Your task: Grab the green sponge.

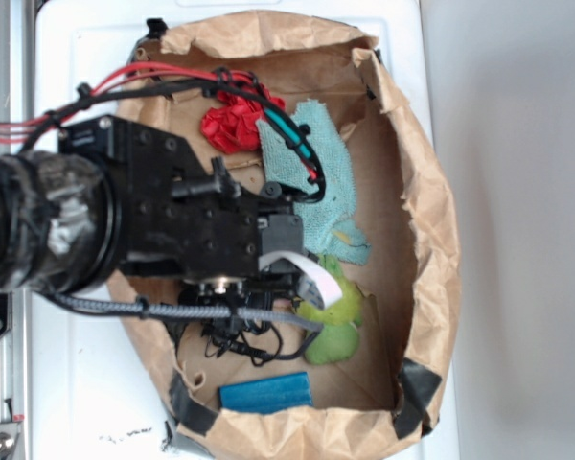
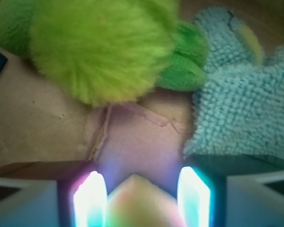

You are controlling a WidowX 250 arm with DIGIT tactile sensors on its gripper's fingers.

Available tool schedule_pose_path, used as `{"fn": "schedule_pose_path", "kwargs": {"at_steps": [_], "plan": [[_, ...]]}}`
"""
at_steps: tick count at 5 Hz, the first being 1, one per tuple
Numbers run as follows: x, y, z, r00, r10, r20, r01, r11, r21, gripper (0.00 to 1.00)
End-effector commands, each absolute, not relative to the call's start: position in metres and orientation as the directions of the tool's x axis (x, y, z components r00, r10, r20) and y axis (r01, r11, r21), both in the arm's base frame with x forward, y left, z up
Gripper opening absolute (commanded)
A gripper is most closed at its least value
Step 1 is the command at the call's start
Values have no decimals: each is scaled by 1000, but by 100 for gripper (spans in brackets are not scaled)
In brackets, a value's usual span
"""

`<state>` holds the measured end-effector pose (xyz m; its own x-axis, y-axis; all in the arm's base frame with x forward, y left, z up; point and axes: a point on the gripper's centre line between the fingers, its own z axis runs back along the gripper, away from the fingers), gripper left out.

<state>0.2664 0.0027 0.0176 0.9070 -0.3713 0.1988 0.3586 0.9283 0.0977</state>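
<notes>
Green sponge (image 2: 104,49) lies crosswise just ahead of jaws, fuzzy end nearest.

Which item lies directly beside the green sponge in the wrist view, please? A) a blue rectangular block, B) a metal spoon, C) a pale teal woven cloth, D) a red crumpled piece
C: in the wrist view the pale teal woven cloth sits right against the green sponge, and the exterior view shows the same pair adjoining inside the paper bag.

In the paper bag (image 1: 431,220), the sponge (image 1: 335,321) lies just beside the cloth (image 1: 326,182); my pincer (image 1: 302,278) hangs over the bag floor just short of the sponge.
</notes>
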Motion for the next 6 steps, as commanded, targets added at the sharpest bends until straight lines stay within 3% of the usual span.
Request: {"fn": "schedule_pose_path", "kwargs": {"at_steps": [1, 4, 6], "plan": [[268, 3, 20, 899, -390, 198, 377, 921, 103, 0], [270, 7, 29, 902, -386, 194, 375, 923, 90, 0], [282, 21, 79, 934, -336, 121, 339, 941, -9, 0]]}}
